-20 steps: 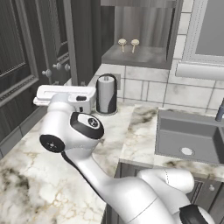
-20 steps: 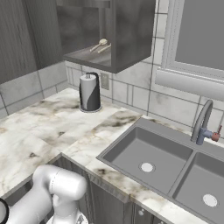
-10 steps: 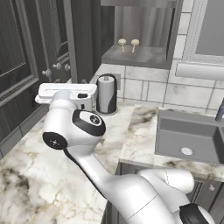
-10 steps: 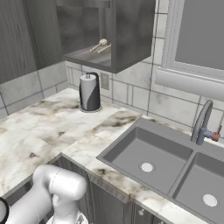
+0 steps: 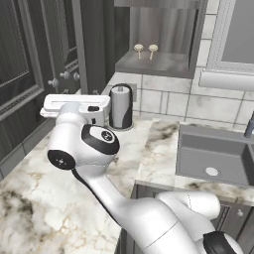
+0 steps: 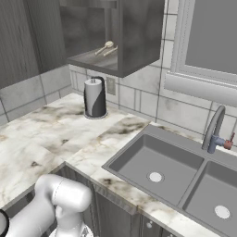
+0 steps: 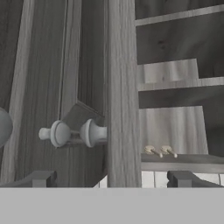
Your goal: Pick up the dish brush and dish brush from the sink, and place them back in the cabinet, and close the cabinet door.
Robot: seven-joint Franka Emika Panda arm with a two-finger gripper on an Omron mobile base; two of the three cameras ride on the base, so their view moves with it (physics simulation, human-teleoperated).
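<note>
Both tan dish brushes (image 5: 139,48) (image 5: 153,48) lie side by side on the floor of the open cabinet (image 5: 154,64); from the right they show as one pale pair (image 6: 107,46). In the hand view the brushes (image 7: 151,151) (image 7: 167,151) are small and far, right of the cabinet door (image 7: 122,87), which stands open and edge-on straight ahead. Its round knob (image 7: 92,132) sits beside a neighbouring knob (image 7: 59,133). My gripper (image 7: 111,179) is open and holds nothing, one fingertip on each side of the door edge. The sink (image 6: 157,162) holds just its two white drains.
A dark paper-towel roll (image 5: 121,106) stands on the marble counter (image 5: 34,198) under the cabinet. A faucet (image 6: 213,134) rises behind the double sink. Tall dark doors (image 5: 30,74) with knobs fill the left. My white hand (image 5: 74,103) hovers near the door.
The arm's elbow has shifted slightly; the hand stays by the open door. The brushes and the door look unmoved.
</note>
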